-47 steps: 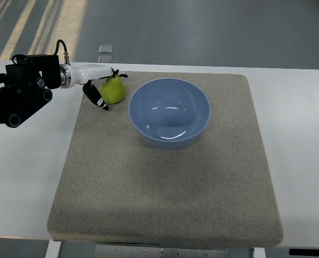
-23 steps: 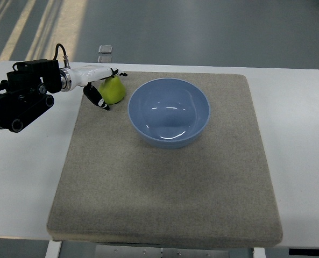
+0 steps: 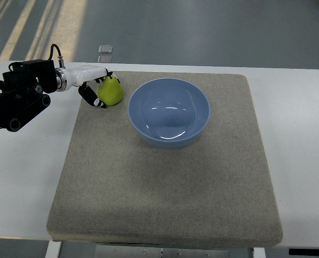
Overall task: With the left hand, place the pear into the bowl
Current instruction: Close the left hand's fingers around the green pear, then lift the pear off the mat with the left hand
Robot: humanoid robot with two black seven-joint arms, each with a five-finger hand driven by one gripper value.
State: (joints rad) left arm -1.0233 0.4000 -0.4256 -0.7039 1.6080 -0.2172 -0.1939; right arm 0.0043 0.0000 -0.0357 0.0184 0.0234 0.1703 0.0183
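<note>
pear sits on mat near its far-left corner, just left of bowl. left robot hand cups it, fingers curled round it, apparently grasping for the lift.

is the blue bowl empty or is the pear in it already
Empty. The bowl shows only bare blue interior; the pear sits outside on the mat, by the left hand.

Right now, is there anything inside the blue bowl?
Nothing: the blue bowl shows only its bare inside with light reflections. The pear sits outside it to the left on the mat, at the left hand. What lies under the bowl is hidden.
</note>
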